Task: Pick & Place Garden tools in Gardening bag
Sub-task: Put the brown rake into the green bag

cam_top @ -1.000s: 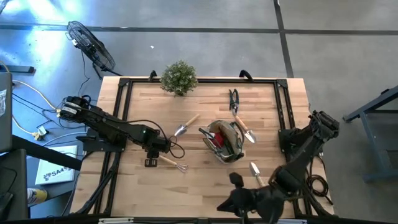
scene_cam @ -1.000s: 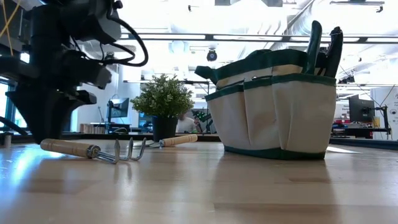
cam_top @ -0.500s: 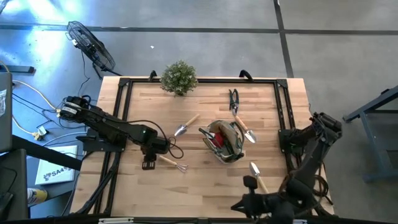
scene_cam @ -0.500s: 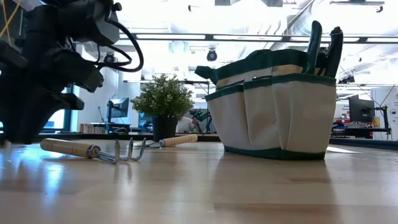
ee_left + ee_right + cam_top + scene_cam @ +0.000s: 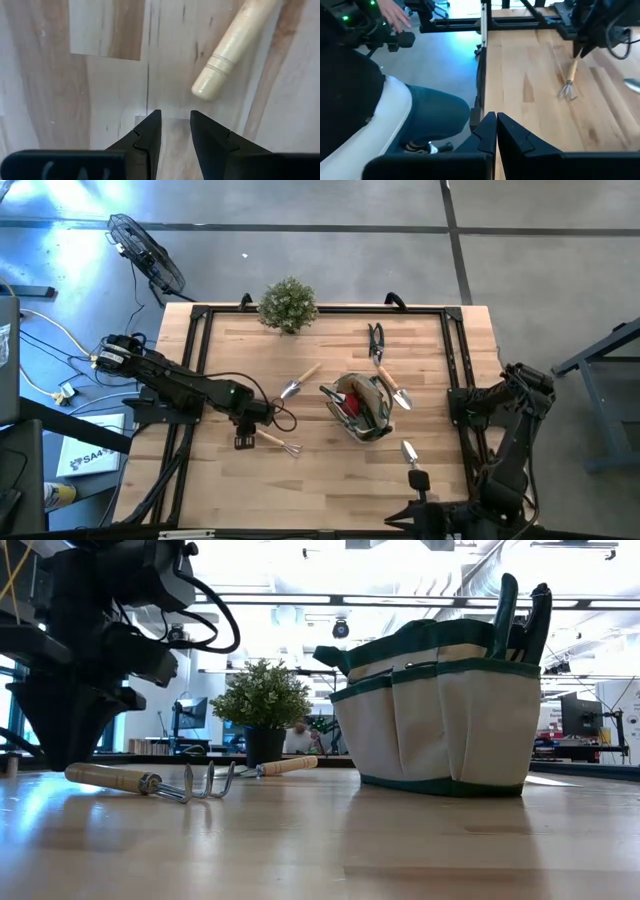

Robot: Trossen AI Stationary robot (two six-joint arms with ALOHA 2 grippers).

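The left gripper [image 5: 241,442] sat low over the near-left part of the table [image 5: 320,490], its fingers [image 5: 150,132] slightly apart with only a narrow gap and nothing between them. The butt end of the wooden-handled rake [image 5: 277,442] lay just beside those tips, not yet between them; in the low view the rake [image 5: 150,781] rested flat on the wood, tines toward the bag.

The step in hand looked like the reach for the rake. The next move would call for widening the fingers, shifting sideways over the handle and closing on it before carrying it right to the gardening bag [image 5: 362,406].

The bag stood upright mid-table, right of centre, with tools already poking from its mouth. A trowel [image 5: 298,381] lay left of it, another trowel [image 5: 392,389] just right of it, the dark snips [image 5: 376,340] farther back, and a third trowel [image 5: 410,455] nearer.

The right gripper [image 5: 496,131] waited off the table's near-right edge, fingers pressed together, empty.
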